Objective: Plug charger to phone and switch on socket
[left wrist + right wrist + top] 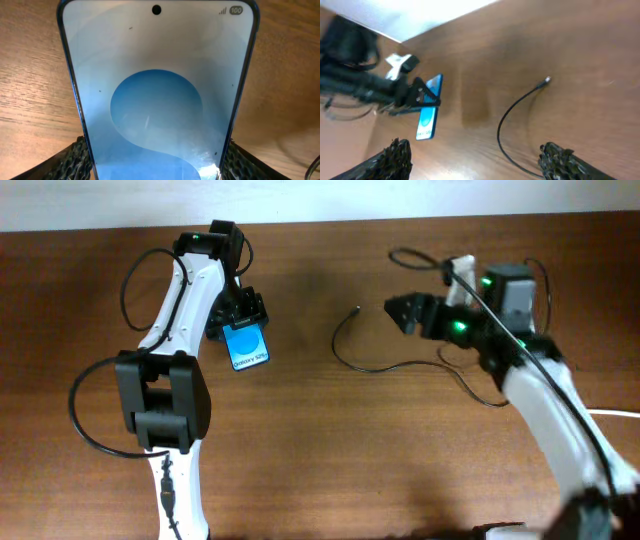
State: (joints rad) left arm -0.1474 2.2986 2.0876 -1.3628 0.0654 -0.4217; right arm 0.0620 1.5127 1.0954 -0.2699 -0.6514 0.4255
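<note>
Phone (248,346) was held between the clenched jaws of the left gripper (238,315), screen up, left of centre on the table (320,450). The charger (338,345) was laid loose on the wood to its right, with the plug tip (357,308) apart from the phone. The right gripper (405,310) was positioned just right of the plug tip, jaws released and empty.

Found phone (248,345) left of centre, clamped in left gripper (238,318) on its far side. Noted charger (375,363) lying on table (330,460) right of phone, well apart, plug tip (357,308) at far end. Logged right gripper (405,312) near that tip, to its right, not touching.
</note>
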